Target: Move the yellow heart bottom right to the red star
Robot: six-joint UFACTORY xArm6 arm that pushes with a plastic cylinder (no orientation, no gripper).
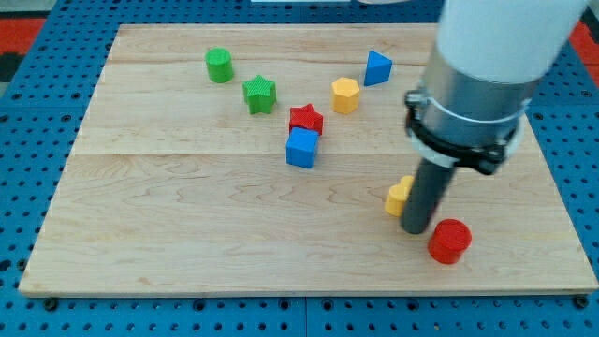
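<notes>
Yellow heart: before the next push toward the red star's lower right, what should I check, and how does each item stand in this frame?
1. Yellow heart visible: not ok, partly hidden behind the rod.
2. My tip beside the heart: ok, at its right.
3. Tip-heart contact: cannot tell.
4. Red cylinder apart from tip: ok, but close at its right.
5. Spot lower right of red star free: ok.
6. Blue cube touching star's bottom: not ok, crowds the goal.

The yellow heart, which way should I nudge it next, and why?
Probably push it toward the view's upper left. My tip sits against the right side of the yellow heart, which lies well to the lower right of the red star; the blue cube touches the star.
</notes>
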